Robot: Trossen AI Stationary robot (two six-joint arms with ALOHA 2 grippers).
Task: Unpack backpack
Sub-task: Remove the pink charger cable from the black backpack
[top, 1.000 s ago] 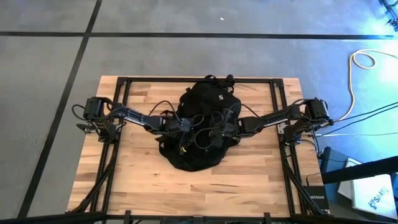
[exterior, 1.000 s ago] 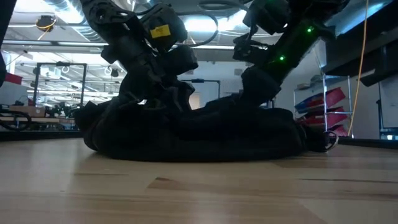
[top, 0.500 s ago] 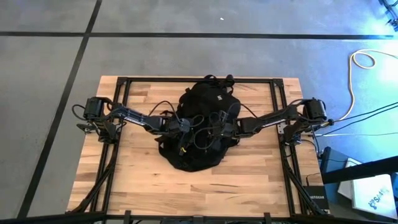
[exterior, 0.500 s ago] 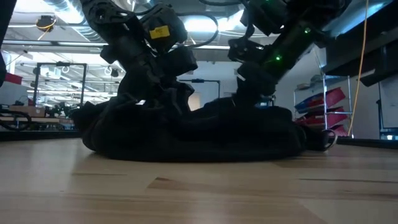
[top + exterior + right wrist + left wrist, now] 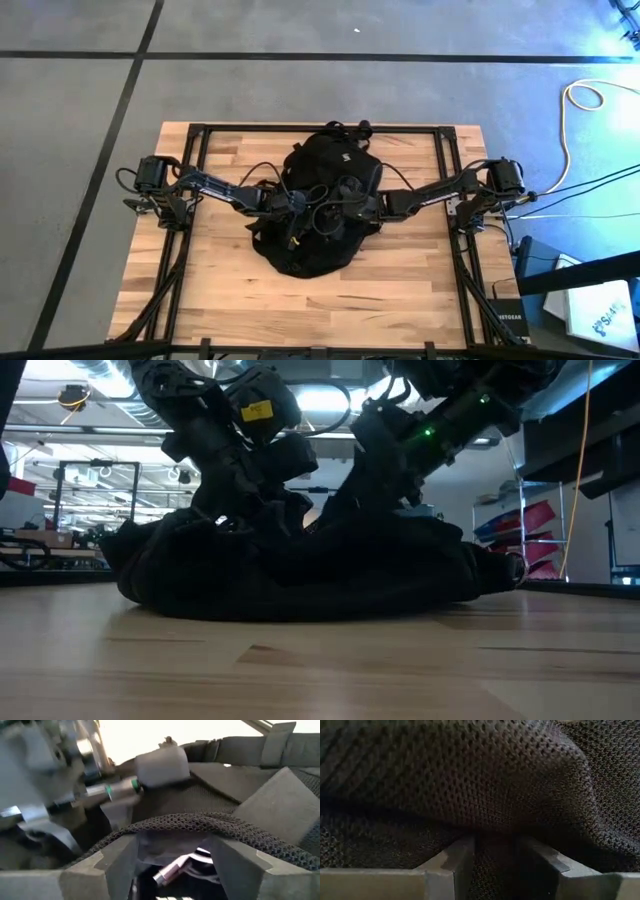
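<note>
- The wooden table (image 5: 210, 290) is seen from above, filling the lower middle of the frame, with grey floor around it.
- The left arm (image 5: 205, 187) is extended from the left edge of the table toward the centre of the frame.
- The left gripper (image 5: 296, 203) is placed at the left part of the backpack; in the left wrist view its fingers (image 5: 457, 862) are seen partly apart, with black mesh fabric lying between and over them. Whether the fabric is actually pinched cannot be told.
- The backpack (image 5: 318, 200), a black soft fabric one, is laid flat at the centre of the table, its small white logo (image 5: 347, 158) toward the upper part of the frame. In the low view it is seen as a low dark mound (image 5: 300, 570) across the middle of the frame.
- The right gripper (image 5: 350, 205) is set on the right part of the backpack; in the right wrist view its fingers (image 5: 240, 857) are held apart, and a band of black mesh is draped across the gap between them. A grip cannot be confirmed.
- The right arm (image 5: 440, 190) is reached in from the right edge of the table.
- A yellow cable (image 5: 590, 95) is looped on the floor at the upper right of the high view.
</note>
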